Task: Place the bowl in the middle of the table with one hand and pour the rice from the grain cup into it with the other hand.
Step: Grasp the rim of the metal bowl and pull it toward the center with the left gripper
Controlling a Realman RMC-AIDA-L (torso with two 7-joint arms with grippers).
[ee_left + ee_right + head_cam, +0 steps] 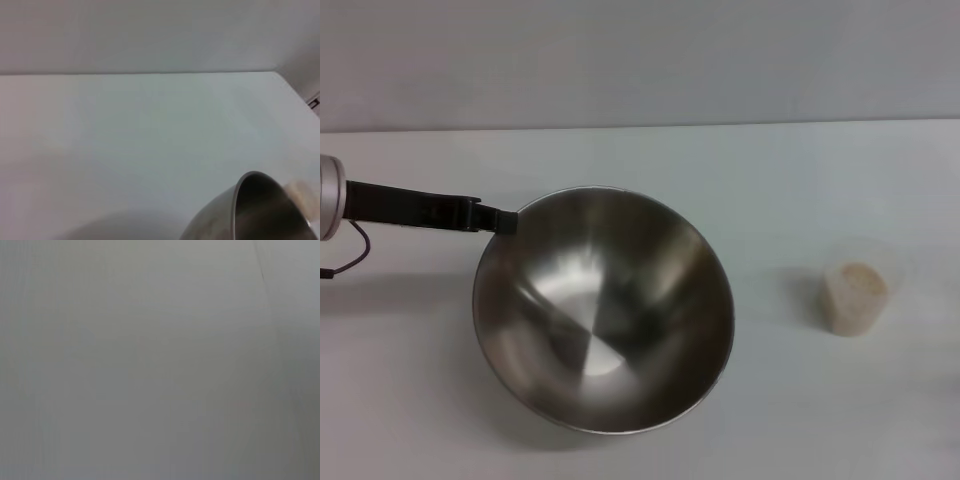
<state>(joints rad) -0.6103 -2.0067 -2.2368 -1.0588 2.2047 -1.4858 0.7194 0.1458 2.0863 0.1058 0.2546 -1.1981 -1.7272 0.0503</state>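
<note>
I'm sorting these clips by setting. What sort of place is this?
Probably a lab or test bench rather than a home kitchen: a bare white table against a plain wall, holding only a steel bowl gripped at its rim by the left gripper, and a grain cup of rice.

The bowl [603,310] is bare metal, its inside brushed to a soft sheen with bright glare patches low in the well and a thin polished rim; the left wrist view shows its outer wall [215,220] in the same dull grey steel. The grain cup [860,290], at about 3 o'clock from the bowl, is clear, faintly cloudy plastic, and the rice [858,300] inside it looks matt, grainy and beige. The counter [800,180] is white, smooth and nearly matt, and the left gripper [492,218] at the bowl's rim is matt black.
</note>
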